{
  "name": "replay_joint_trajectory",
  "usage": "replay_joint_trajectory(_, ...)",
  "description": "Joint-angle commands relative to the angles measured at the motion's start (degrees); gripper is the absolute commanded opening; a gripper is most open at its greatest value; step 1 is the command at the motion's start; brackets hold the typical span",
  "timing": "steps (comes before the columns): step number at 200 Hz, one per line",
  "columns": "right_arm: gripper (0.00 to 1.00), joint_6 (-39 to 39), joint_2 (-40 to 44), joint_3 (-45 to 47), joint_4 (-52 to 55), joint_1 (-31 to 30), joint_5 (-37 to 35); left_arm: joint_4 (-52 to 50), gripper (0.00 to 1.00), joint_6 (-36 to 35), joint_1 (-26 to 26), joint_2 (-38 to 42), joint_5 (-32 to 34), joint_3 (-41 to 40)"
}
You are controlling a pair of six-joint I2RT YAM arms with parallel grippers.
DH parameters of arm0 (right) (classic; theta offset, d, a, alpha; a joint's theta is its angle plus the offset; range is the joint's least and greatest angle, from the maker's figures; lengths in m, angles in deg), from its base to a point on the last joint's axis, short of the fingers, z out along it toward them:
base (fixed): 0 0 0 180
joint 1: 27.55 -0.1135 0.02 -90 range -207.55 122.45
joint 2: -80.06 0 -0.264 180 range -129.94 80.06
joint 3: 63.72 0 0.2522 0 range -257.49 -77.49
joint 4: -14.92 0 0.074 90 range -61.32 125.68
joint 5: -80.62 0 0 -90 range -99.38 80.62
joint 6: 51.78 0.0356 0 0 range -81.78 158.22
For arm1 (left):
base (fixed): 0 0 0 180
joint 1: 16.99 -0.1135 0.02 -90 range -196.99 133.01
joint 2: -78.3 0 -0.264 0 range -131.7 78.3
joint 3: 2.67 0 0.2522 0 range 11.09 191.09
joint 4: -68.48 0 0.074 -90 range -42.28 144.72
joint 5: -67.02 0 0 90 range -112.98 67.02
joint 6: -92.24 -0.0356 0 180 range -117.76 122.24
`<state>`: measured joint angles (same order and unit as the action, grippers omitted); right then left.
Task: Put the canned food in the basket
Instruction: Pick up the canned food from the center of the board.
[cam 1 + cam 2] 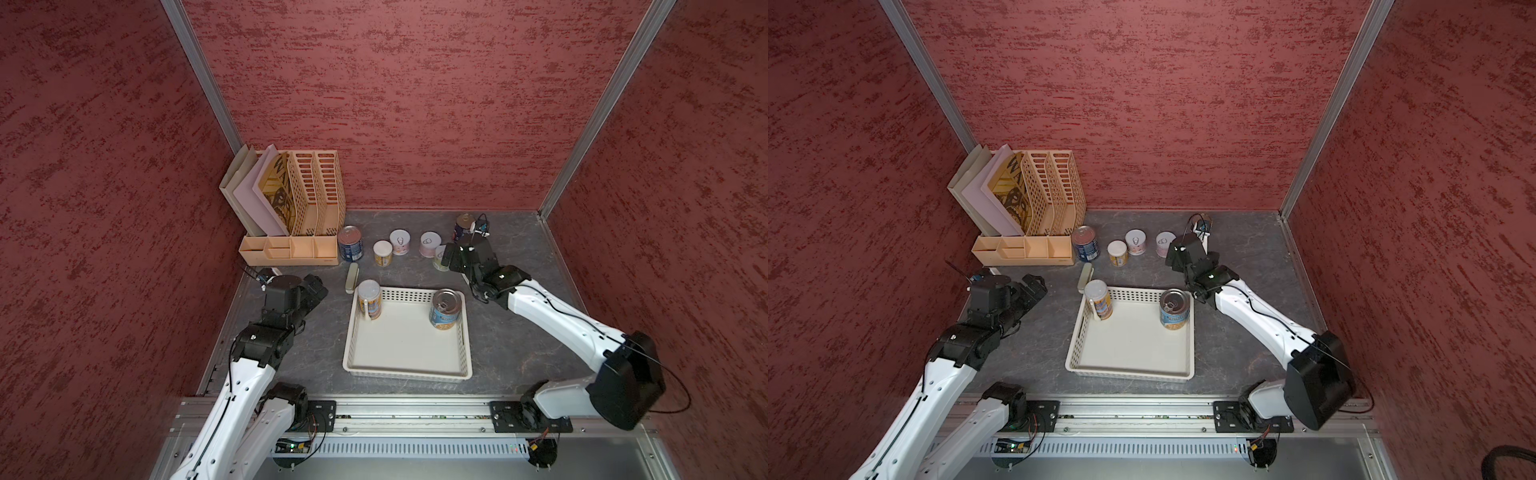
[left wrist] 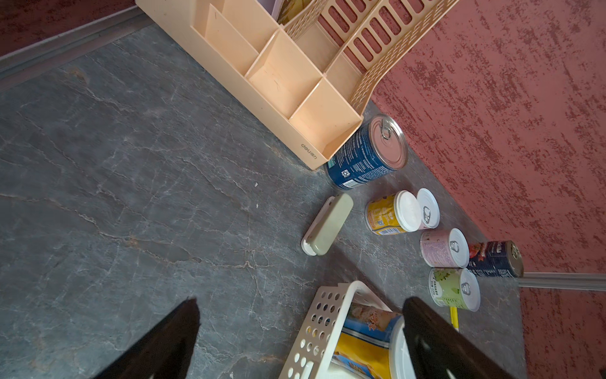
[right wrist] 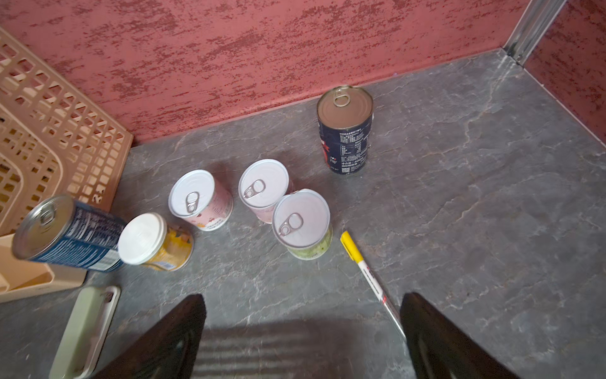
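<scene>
Basket [image 1: 405,371]: white and shallow, on the grey table [image 1: 511,332] between the two arms.
Inside the basket: two cans, both upright. A tall white-lidded can [image 1: 369,300] is in the far left corner and a metal-topped can [image 1: 445,309] in the far right corner.
Beyond the basket's far side: six cans upright on the table. From left to right they are a blue can [image 1: 350,244], yellow can [image 1: 382,253], pink can [image 1: 400,242], second pink can [image 1: 429,244], green can [image 3: 303,223] and dark can [image 3: 345,129].
Left claw [image 2: 300,305]: released, fingers spread wide, holding nothing. It is left of the basket, apart from it.
Right claw [image 3: 303,298]: released and empty, past the basket's far right corner, near the green can.
Pen [image 3: 360,262]: flat, just beside the green can.
Beige bar [image 2: 328,224]: flat, just off the basket's far left corner.
File rack [image 1: 307,195]: beyond the basket's far left corner, with the blue can just beside it.
</scene>
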<state>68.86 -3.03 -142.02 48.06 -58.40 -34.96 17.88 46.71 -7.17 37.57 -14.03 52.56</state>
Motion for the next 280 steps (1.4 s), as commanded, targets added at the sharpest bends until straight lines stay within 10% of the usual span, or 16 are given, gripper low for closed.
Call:
replay_joint_trajectory(1,0.98,-1.0,-5.8,-4.5,-1.4,2.3,1.6,5.7,1.00,-2.6,-1.6,1.5,-7.0,-2.3)
replay_joint_trajectory(280,0.98,-11.4,-50.0,-49.7,12.0,17.8,5.6,4.8,1.00,-1.0,-5.2,0.7,-8.7,-2.5)
